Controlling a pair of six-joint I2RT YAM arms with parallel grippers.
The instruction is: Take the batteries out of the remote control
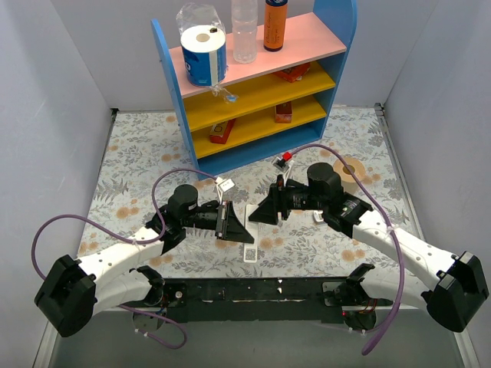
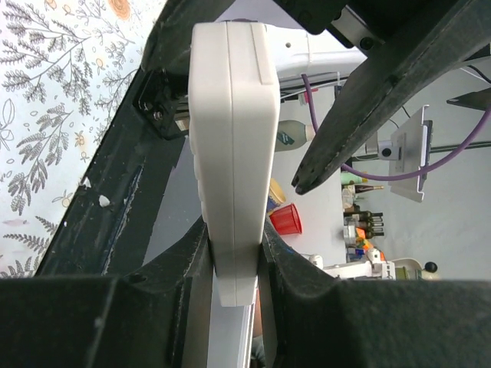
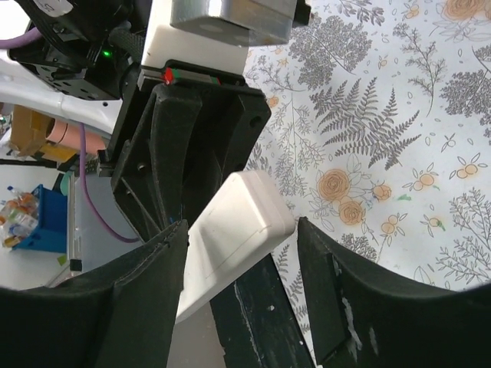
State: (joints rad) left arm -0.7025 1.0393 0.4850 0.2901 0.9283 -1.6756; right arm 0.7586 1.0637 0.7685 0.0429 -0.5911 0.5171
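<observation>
Early stage, by my judgement: no batteries in view anywhere, so both probably sit inside and the unloading is not yet done.

Remote: white, slim, rounded edges, seen edge-on. A faint seam near its far end may be the battery cover; cannot tell whether it is loosened.

Left gripper: clamped on the remote's sides and appears to hold it off the floral surface, between the two arms.

Right gripper: jaws spread, straddling the remote's free end, a gap showing on the right side.

Left to do: cover off, both cells out.
</observation>
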